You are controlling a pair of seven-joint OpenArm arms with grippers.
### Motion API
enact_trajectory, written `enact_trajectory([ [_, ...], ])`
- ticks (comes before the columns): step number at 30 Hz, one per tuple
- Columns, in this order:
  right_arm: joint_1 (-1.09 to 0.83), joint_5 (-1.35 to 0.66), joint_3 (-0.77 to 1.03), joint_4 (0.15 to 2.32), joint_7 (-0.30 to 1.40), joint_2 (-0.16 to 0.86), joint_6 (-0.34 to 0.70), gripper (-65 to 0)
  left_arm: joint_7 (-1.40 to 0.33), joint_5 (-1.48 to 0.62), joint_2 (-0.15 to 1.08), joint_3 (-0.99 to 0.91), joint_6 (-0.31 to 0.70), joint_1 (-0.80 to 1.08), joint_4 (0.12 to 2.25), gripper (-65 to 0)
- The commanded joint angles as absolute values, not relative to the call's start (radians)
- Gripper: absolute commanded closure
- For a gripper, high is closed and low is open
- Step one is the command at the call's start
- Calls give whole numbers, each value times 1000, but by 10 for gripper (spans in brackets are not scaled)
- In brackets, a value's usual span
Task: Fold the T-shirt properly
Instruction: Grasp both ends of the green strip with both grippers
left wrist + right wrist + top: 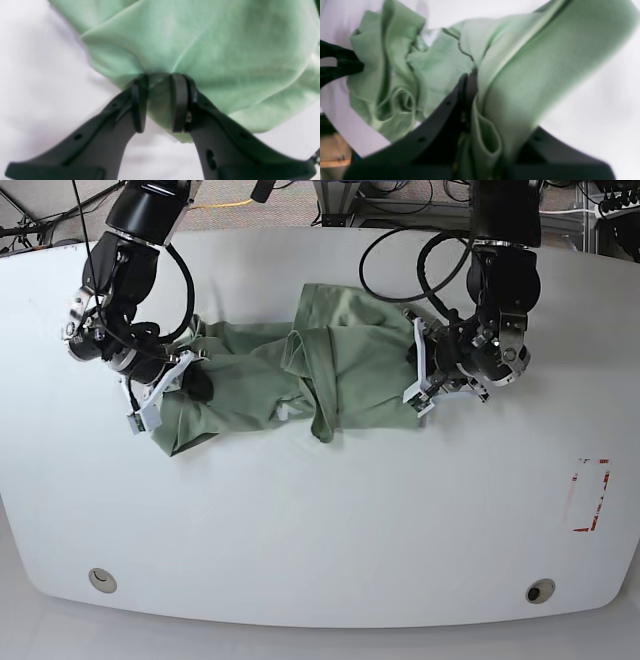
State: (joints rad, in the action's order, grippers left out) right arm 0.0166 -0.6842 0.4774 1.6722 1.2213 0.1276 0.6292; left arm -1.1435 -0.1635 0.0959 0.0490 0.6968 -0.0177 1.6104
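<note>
Both arms are on the cloth. The T-shirt [300,375] lies bunched across the upper middle of the white table [320,520], stretched from about nine o'clock to three o'clock between the two grippers, with a loose flap doubled over near its centre and wrinkles everywhere.

The left gripper [158,82] is at the shirt's three o'clock end; in its wrist view the jaws are nearly together with a gathered pinch of green fabric drawn in between the pads, so it has hold of an edge. The right gripper [471,75] is at the nine o'clock end; its wrist view shows the jaws drawn close with a thick roll of cloth running between and over them, so it too looks clamped on the shirt.

As for progress, this reads as early: nothing here is a neat fold. The garment is crumpled, sleeves and hem hard to pick out. Judging by that, spreading it flat is yet to be done, then the side folds and the final fold over
</note>
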Motion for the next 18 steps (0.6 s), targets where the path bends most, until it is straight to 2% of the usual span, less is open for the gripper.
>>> enact_trajectory([
  [1,31,-707,481,1755,1253,142,599,0,-1152,-159,64,50,698,-38,1560,-139],
  [5,30,-708,467,1854,1296,134,593,0,-1115,-157,30,50,698,-54,1501,-139],
  [10,22,-728,349,1942,1296,119,598,0,-1055,-157,-16,56,698,-65,1408,-139],
  [18,33,-766,245,1939,1282,42,598,0,-1052,-159,-50,54,698,-101,1354,-139],
])
